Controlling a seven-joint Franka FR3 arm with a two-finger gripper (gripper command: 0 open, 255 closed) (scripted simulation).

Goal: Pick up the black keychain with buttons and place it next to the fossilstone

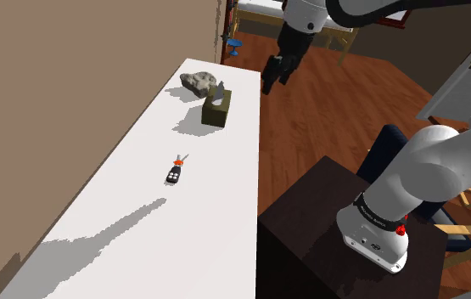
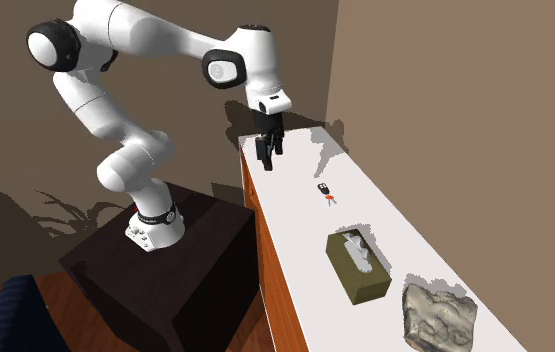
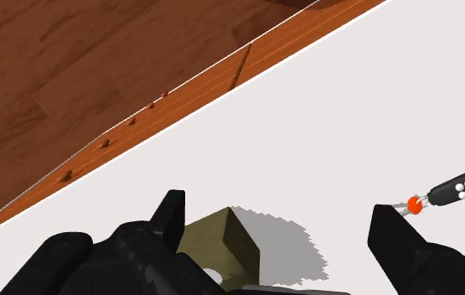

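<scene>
Hanging in the air off the tissue box's (image 1: pixel 217 110) floor-side flank in the shoulder view, the black gripper (image 1: pixel 276 75) is well above the white counter (image 1: pixel 140 246) and holds nothing. The olive tissue box sits on that counter. The grey fossil stone (image 1: pixel 199 81) lies near the box on its far side. The black keychain with pale buttons (image 1: pixel 174 172) lies flat on the opposite side of the box, well apart from it, with an orange tag at the end towards the box. The dark stand (image 1: pixel 310 225) is beside the counter, nearer than the box.

From the second exterior view, the stone (image 2: pixel 440 315) is close to the tissue box (image 2: pixel 357 262). The keychain (image 2: pixel 323 190) lies beyond the box along the counter (image 2: pixel 295 240). Past the keychain, the gripper (image 2: pixel 265 150) is raised over the counter's edge.

Seen from the wrist, the gripper (image 3: pixel 276 214) has its two fingers (image 3: pixel 172 214) spread wide with nothing clasped. The tissue box (image 3: pixel 222 239) shows far below between them, touched by neither. The keychain (image 3: pixel 457 190) lies on the counter (image 3: pixel 322 117) apart from the box, outside the finger farther from the box.
</scene>
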